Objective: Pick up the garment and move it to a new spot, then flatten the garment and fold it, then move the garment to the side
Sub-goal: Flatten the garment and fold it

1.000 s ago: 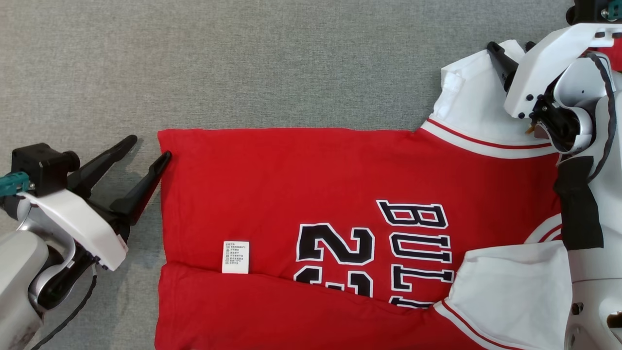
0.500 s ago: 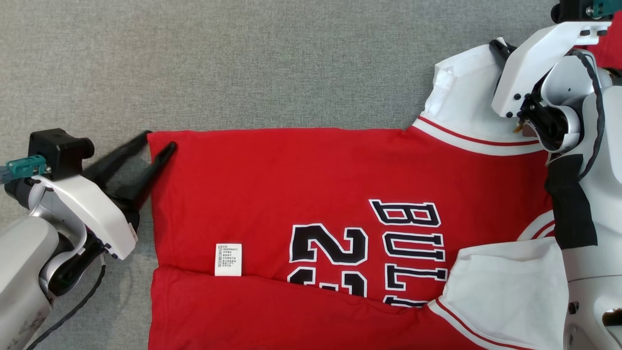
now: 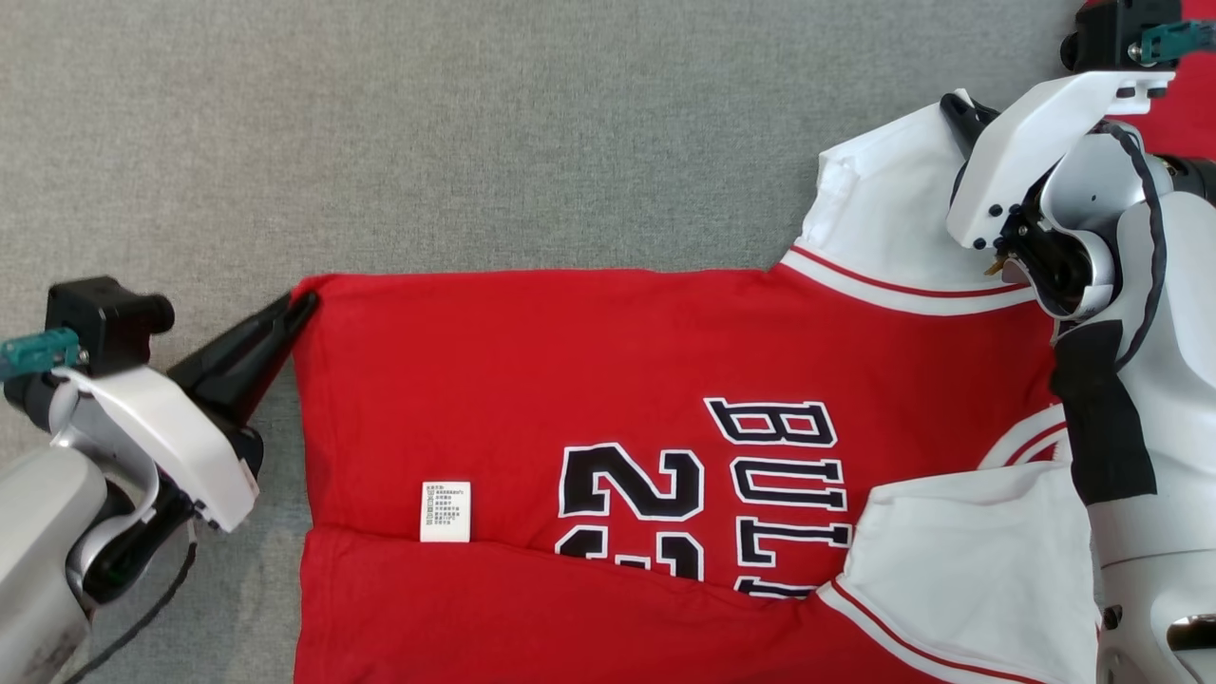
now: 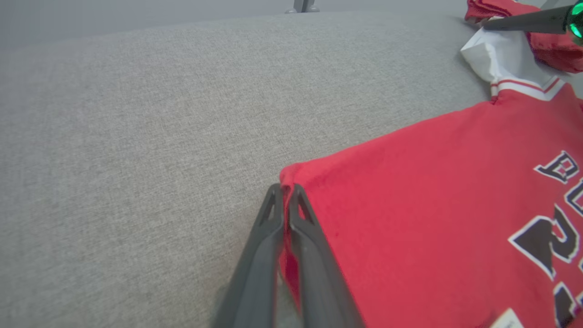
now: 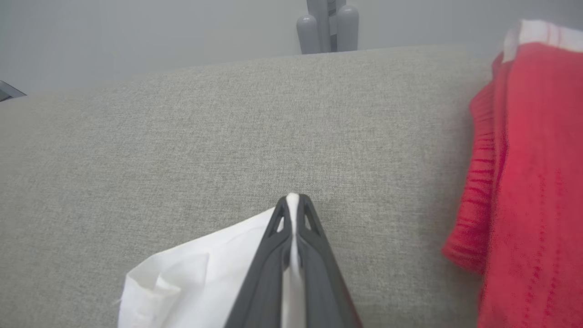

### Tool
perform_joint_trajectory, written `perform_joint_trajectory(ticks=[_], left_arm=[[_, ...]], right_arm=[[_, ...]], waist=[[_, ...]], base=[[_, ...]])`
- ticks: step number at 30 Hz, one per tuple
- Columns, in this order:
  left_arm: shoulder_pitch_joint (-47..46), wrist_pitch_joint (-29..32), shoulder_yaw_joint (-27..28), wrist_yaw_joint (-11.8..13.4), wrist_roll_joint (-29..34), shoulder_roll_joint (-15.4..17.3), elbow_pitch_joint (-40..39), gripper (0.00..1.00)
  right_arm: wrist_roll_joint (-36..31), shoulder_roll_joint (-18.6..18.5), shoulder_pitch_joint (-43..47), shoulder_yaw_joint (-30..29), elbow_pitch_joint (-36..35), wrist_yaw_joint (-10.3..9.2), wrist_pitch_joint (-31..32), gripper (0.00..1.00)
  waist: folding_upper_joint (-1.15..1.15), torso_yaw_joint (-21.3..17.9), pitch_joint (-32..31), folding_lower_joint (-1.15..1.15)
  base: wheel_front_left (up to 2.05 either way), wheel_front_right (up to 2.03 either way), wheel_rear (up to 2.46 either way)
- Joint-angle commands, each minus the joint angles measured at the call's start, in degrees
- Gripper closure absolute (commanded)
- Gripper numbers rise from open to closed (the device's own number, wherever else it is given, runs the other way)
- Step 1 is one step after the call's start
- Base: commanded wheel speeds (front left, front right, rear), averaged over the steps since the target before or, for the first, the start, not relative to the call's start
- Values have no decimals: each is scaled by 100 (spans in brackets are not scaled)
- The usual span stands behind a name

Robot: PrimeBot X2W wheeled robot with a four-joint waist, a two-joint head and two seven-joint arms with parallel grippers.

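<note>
Lying on grey woven cloth (image 3: 570, 123), red jersey (image 3: 532, 380), pale wall (image 5: 136, 36) behind

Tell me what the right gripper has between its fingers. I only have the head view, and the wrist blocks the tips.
Observer: The right wrist view shows the right gripper shut on the edge of the white sleeve, with a strip of white cloth between its fingers.
Operator: Check the left one too.
Observer: In the left wrist view, the left gripper is shut on the red corner of the shirt.
Operator: Report anything near the right tips.
Observer: Another red cloth lies beside them on the grey surface, not touching the sleeve.
</note>
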Motion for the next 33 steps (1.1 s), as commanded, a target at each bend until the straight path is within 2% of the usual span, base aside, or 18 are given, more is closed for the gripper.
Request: perform_joint_trajectory(ticks=[1, 6, 13, 21, 26, 33], left_arm=[[95, -20, -8, -10, -16, 37, 13, 100], [303, -93, -51, 39, -62, 48, -17, 100], [684, -254, -21, 273, -164, 208, -275, 100], [994, -198, -16, 556, -273, 465, -448, 100], [1071, -172, 18, 725, -327, 493, -445, 100], [1226, -100, -76, 799, -319, 579, -452, 100]], right_arm=[[53, -35, 65, -9, -13, 1, -73, 100], [200, -34, 255, 6, -84, 1, -156, 100], [543, -34, 710, 84, -495, 1, -151, 100], [563, -37, 1391, 7, -1195, 1, 243, 100], [588, -37, 1704, -97, -1560, 1, 457, 100], [662, -35, 2261, -76, -2059, 1, 813, 100]], waist=[[0, -38, -99, 0], [0, -132, -407, 0], [0, -309, -773, 0], [0, -512, -1091, 0], [0, -611, -1215, 0], [0, -719, -1398, 0]], base=[[0, 0, 0], [0, 0, 0], [0, 0, 0], [0, 0, 0], [0, 0, 0], [0, 0, 0]])
